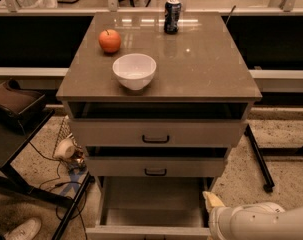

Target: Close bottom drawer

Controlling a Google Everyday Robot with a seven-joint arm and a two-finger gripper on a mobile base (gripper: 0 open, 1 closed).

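Found the bottom drawer (151, 206) pulled far out beneath the middle drawer (155, 167) and top drawer (156, 133), its front at the lower edge of view. Saw the gripper (212, 200) low on the right, at the drawer's right wall, perhaps touching it; could not make out its state. Noted on the cabinet top (211, 69) a white bowl (134, 70), an apple (110, 40) and a can (172, 16).

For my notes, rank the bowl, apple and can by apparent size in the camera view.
1. white bowl
2. apple and can: too alike, can sits farther back
The hand sits lower right, by the open bottom drawer.
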